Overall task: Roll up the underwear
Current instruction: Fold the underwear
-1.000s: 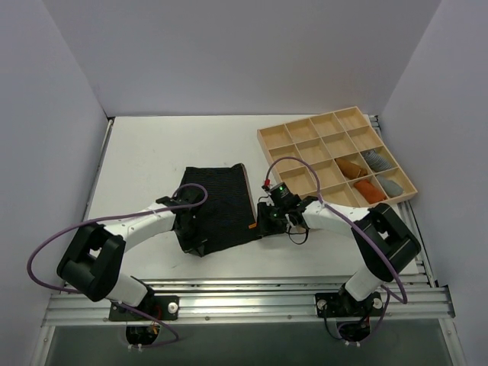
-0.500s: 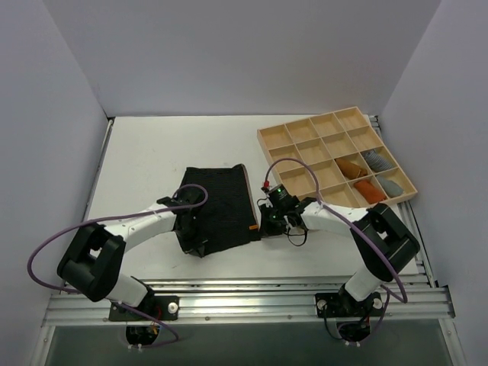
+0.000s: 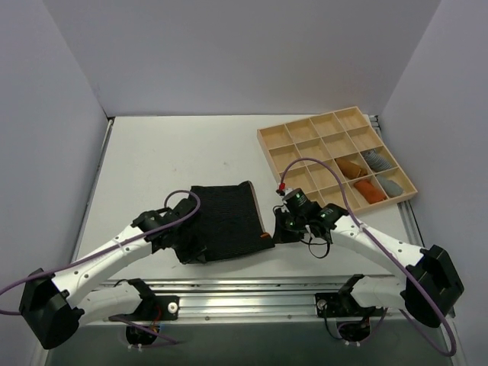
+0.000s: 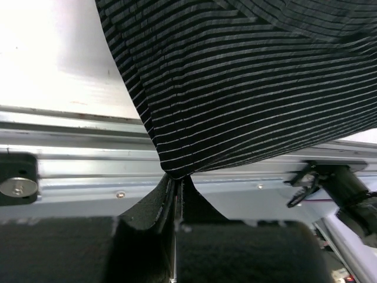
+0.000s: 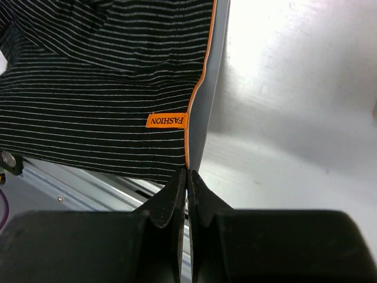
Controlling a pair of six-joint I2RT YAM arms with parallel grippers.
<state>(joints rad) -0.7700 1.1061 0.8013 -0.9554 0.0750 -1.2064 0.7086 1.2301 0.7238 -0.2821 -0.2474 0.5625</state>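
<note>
**Top view.** The underwear (image 3: 225, 219), black w/ thin pale stripes, is shown spread out on the near part of the counter (image 3: 152, 168), btw. the two arms.

**Left side.** The near-left corner of the garment is pinched by the left end effector (image 3: 185, 246). In the left wrist view the jaws are seen fully closed on a bunched point of fabric. An aluminium rail (image 4: 70, 154) is visible just beyond that corner.

**Right side.** The near-right corner is gripped by the right end effector (image 3: 276, 232). In the right wrist view the jaws are seen closed tight on the orange-piped edge, nr. an orange label (image 5: 165, 121) marked "FASHION".

**Far right of counter.** A wooden divided tray (image 3: 303, 130) is set apart from the garment. Two orange cloth rolls (image 3: 349, 166) and two grey cloth rolls (image 3: 375, 158) are held in separate compts. on its right side.
</note>
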